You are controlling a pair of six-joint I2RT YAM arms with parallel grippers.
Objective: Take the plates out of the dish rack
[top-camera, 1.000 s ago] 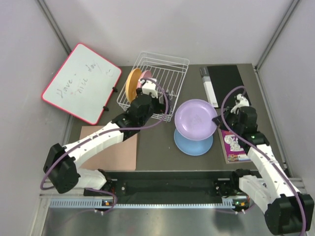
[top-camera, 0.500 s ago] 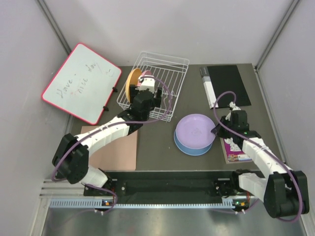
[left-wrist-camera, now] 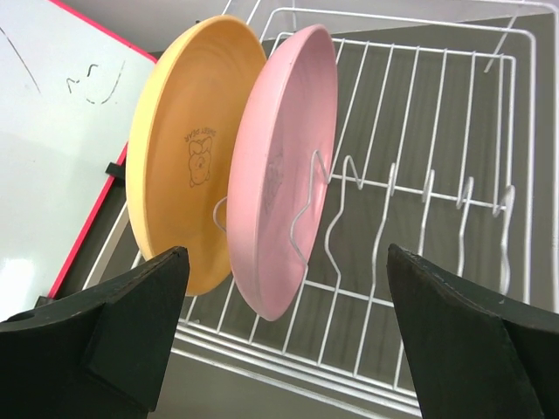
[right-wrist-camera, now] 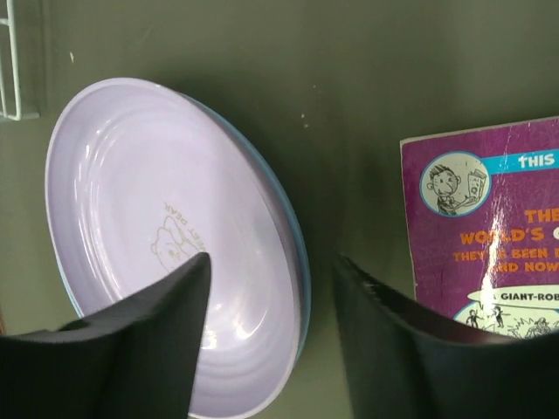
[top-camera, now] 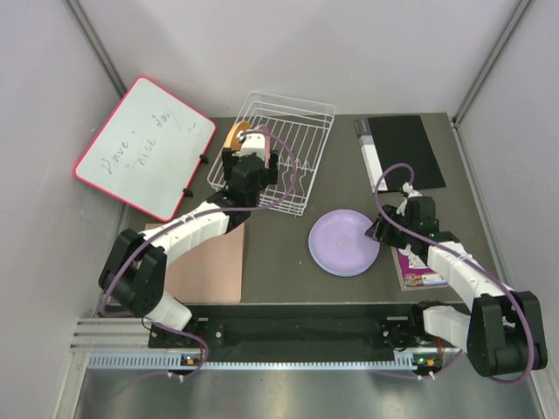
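Looks like 2 done, 2 to go. Lying flat on the tabletop [top-camera: 271, 253]: purple plate [right-wrist-camera: 148, 201] on top of blue plate [right-wrist-camera: 278, 188]. Standing on edge at the left end of the rack [top-camera: 301, 140]: orange plate [left-wrist-camera: 188, 157] and pink plate [left-wrist-camera: 279, 166], side by side.

Nothing held in the left end effector [left-wrist-camera: 286, 253], jaws wide, just in front of pink. Nothing held in the right end effector [right-wrist-camera: 271, 262] either, jaws partly apart over the purple rim.

Go for pink. Slip 1 finger into the gap beside orange. Keep the other on the free side. Pinch the rim and lift straight up, so as not to catch the wires or tip orange.

From the top: only a bit of orange, pink mostly hidden by the arm. From the left wrist: both plates and the gap, clear. From the right wrist and the top: thin blue rim under purple, book [right-wrist-camera: 489, 227] near the stack.
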